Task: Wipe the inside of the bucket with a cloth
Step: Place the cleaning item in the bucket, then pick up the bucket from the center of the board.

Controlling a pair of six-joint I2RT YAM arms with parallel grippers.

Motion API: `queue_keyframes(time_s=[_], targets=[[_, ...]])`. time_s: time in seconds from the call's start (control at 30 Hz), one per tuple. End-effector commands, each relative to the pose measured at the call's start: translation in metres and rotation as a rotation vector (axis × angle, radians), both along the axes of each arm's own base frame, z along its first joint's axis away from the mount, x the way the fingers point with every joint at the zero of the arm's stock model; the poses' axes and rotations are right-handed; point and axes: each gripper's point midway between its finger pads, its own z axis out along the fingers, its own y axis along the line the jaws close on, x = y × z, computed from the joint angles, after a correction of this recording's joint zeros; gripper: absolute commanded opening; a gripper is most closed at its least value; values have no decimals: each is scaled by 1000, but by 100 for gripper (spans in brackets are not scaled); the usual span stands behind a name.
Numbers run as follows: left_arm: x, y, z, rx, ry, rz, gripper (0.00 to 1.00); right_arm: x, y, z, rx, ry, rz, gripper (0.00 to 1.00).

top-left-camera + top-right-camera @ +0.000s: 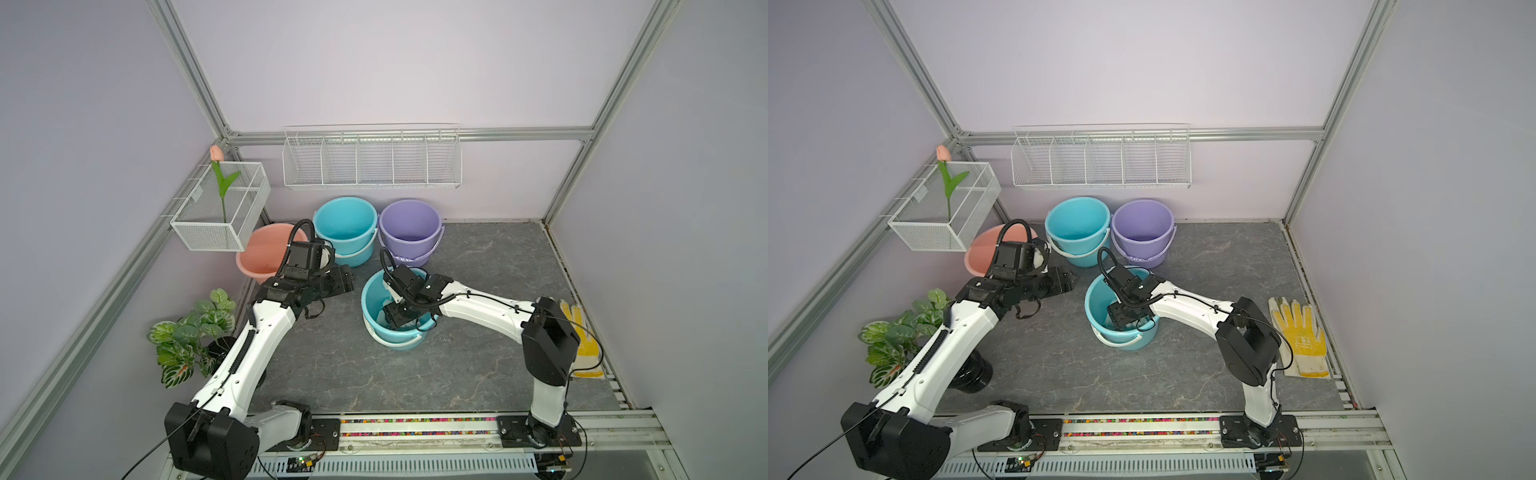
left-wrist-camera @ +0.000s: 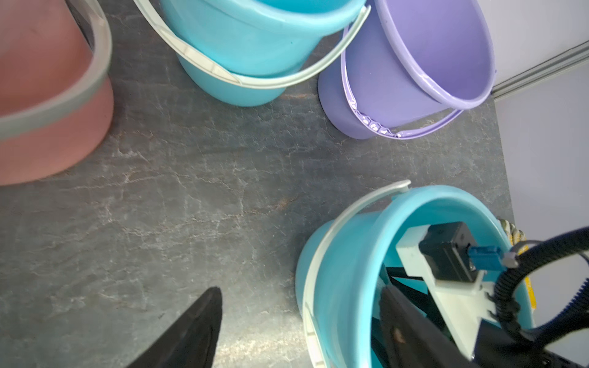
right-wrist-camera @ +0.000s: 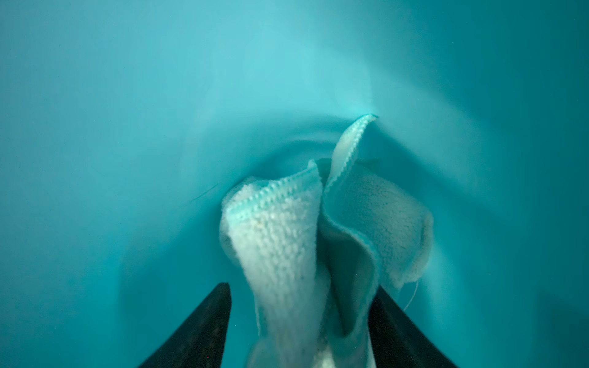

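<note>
A teal bucket (image 1: 374, 332) (image 1: 1125, 338) stands upright mid-table. My right gripper (image 1: 395, 320) (image 3: 302, 285) reaches down inside it. In the right wrist view its two black fingers stand wide apart. The cloth (image 3: 287, 242), a pale mint terry towel, hangs crumpled between them against the bucket's wall, touching one finger and clear of the other. My left gripper (image 1: 347, 282) (image 2: 301, 288) is open and holds nothing. It hovers just left of the bucket's rim (image 2: 318, 255), apart from it in both top views.
At the back stand a second teal bucket (image 1: 345, 224), a purple bucket (image 1: 409, 224) and a pink bucket (image 1: 266, 249). A yellow-and-white glove (image 1: 1300, 336) lies at the right edge. A potted plant (image 1: 191, 332), a wire basket (image 1: 220, 208) and a wall rack (image 1: 372, 160) line the left and back.
</note>
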Motion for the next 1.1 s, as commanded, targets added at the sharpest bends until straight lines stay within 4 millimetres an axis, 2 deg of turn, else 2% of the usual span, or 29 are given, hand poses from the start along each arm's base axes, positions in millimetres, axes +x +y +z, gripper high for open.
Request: queue_keyframes(time_s=[0.0,0.23,0.33,0.53,0.67,0.83,1.07], targets=[[-13,-12,-11,10,102,8,76,5,-8,32,77,-27,-55,74],[-18,-30,-35,74,177,-9,67,0,-21,63,145,-52,-82,76],[-19,-33,-45,90,216,-15,58,-3,-25,70,159,-55,-88,77],[-20,-41,-57,100,261,-38,34,-8,-26,66,160,-31,-81,77],[-20,-40,-54,97,252,-31,23,-12,-24,62,170,-13,-64,77],[-19,-40,-46,97,215,-28,1,-15,-23,60,171,-6,-47,76],[-23,-48,-19,160,58,-40,0,-17,-20,63,180,-44,11,75]])
